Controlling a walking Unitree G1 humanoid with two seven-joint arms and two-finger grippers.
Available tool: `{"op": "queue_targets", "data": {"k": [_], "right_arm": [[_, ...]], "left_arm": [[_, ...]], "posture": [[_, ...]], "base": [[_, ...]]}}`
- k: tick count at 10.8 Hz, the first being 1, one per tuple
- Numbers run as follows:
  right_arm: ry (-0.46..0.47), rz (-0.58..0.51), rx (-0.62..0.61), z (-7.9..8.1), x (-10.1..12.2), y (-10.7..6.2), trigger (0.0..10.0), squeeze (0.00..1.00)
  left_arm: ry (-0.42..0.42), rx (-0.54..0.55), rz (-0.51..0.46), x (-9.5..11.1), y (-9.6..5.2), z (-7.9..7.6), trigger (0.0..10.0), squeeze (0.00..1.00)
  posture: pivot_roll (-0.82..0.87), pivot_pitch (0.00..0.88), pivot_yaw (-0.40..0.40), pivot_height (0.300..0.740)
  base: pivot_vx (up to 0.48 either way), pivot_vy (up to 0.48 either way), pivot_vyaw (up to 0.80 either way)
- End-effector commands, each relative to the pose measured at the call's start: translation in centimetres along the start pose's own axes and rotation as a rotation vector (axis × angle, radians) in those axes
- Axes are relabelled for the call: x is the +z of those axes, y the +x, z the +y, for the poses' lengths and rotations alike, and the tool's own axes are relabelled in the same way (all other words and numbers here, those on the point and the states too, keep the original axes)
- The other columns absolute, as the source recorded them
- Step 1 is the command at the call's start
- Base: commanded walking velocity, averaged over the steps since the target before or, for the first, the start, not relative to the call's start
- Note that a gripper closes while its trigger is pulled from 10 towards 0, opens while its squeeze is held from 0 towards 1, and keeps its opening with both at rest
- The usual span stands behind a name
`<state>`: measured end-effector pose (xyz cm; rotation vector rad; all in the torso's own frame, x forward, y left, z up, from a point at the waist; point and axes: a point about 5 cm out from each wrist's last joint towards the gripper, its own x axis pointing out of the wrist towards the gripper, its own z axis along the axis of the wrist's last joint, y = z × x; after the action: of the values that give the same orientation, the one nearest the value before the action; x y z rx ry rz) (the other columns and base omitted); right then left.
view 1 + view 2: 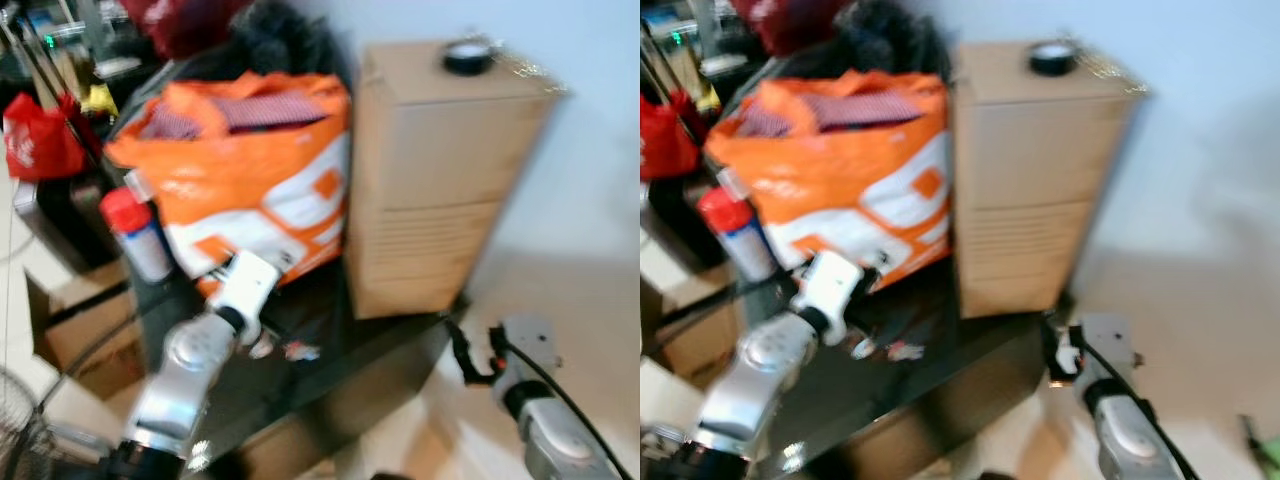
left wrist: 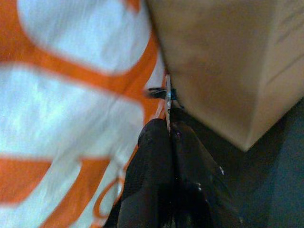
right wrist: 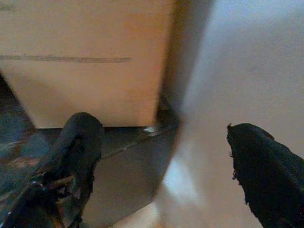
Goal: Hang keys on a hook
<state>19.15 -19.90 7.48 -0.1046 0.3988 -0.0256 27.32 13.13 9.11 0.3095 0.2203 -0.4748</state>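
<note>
My left gripper (image 2: 169, 127) is shut on a thin metal piece of the keys (image 2: 167, 99), which pokes out edge-on past the black fingertips. It is held close to the gap between the orange and white bag (image 1: 250, 170) and the tall cardboard box (image 1: 430, 180). My silver left arm (image 1: 200, 360) reaches over the dark glass table (image 1: 330, 380) toward that bag. My right gripper (image 3: 159, 126) stands open with nothing between its fingers, low beside the table's corner and the foot of the box.
A red-capped spray can (image 1: 138, 232) and a red bag (image 1: 40, 135) stand left of the orange bag. A black tape roll (image 1: 467, 55) lies on the box. Small red and white bits (image 1: 285, 350) lie on the glass. Pale floor (image 1: 590, 300) spreads right, with a white wall behind.
</note>
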Motion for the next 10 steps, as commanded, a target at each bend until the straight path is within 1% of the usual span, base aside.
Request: {"op": "queue_targets", "data": {"k": [1, 2, 3, 4, 5, 6, 9, 10], "right_arm": [[0.000, -0.002, 0.004, 0.2, 0.0, 0.0, 10.0, 1.00], [-0.017, -0.004, 0.002, 0.1, 0.0, 0.0, 10.0, 1.00], [-0.039, -0.008, 0.004, 0.0, 0.0, -0.1, 10.0, 1.00], [-0.037, -0.016, 0.035, 0.2, 0.1, -0.2, 10.0, 1.00], [-0.034, -0.017, 0.068, 0.4, 0.0, -0.3, 10.0, 1.00], [-0.054, -0.025, 0.124, 0.7, -0.1, -0.5, 10.0, 1.00], [-0.062, -0.035, 0.157, 0.5, 0.1, -0.3, 10.0, 1.00], [-0.062, -0.037, 0.172, 0.7, 0.1, -0.2, 10.0, 1.00]], "left_arm": [[0.011, 0.017, 0.006, -0.1, -0.2, 0.5, 10.0, 0.00], [0.011, 0.014, 0.007, -0.4, -0.1, 0.4, 10.0, 0.00], [-0.033, 0.026, -0.002, -0.8, -0.1, 0.4, 10.0, 0.00], [-0.061, 0.058, -0.046, -0.7, -0.2, 0.7, 10.0, 0.00], [-0.068, 0.067, -0.064, -0.8, -0.3, 0.8, 10.0, 0.00], [-0.047, 0.064, -0.055, -1.1, -0.6, 0.7, 10.0, 0.00], [-0.045, 0.064, -0.075, -1.0, -0.7, 0.7, 10.0, 0.00], [-0.043, 0.060, -0.076, -1.1, -0.7, 0.6, 10.0, 0.00]], "posture": [[-0.17, 0.000, 0.059, 0.740], [-0.17, 0.000, 0.059, 0.740], [-0.18, 0.000, 0.060, 0.740], [-0.18, 0.000, 0.059, 0.740], [-0.18, 0.000, 0.056, 0.740], [-0.17, 0.000, 0.051, 0.740], [-0.16, 0.000, 0.044, 0.740], [-0.16, 0.000, 0.041, 0.740]], "base": [[0.000, -0.465, 0.00], [0.000, -0.446, 0.00], [0.000, 0.000, 0.00], [0.000, 0.000, -0.45], [0.000, 0.000, -0.80], [0.000, 0.000, -0.80], [0.000, 0.000, -0.80], [0.000, 0.000, 0.00]]}}
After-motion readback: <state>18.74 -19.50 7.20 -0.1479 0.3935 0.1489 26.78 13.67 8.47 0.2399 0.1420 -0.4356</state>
